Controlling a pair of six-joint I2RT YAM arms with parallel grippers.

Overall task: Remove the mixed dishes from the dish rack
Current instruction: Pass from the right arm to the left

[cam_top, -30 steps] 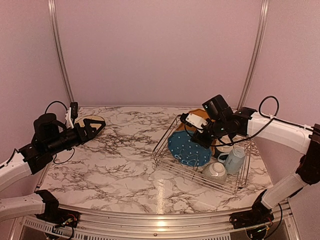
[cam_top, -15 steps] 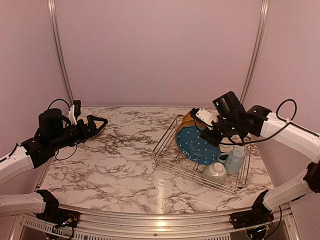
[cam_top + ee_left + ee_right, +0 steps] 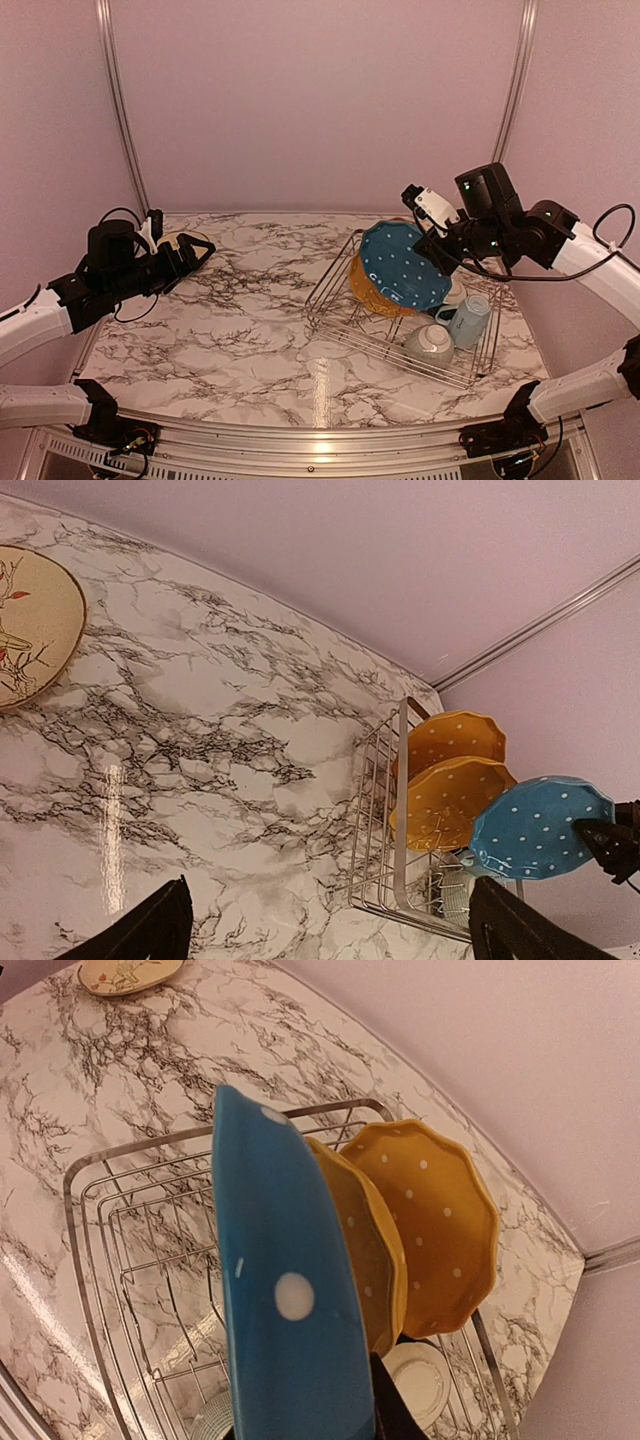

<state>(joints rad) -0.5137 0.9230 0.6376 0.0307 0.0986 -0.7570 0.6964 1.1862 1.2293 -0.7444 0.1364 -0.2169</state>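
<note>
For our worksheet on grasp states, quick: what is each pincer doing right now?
Left pincer: open, holding nothing.
Right pincer: closed, holding the blue white-dotted plate by its rim.

**Two arms in white and black**

The left arm [image 3: 35, 320] and right arm [image 3: 590, 262] look alike from here. Each has smooth white shells on the long links and chunky black housings at the joints. Thin black cables [image 3: 612, 216] loop loose near each wrist. A small white camera box [image 3: 432, 205] sits on the right wrist, where tiny green lights [image 3: 467, 185] glow. The left claw [image 3: 200, 250] has dark, pointed fingers.
</note>
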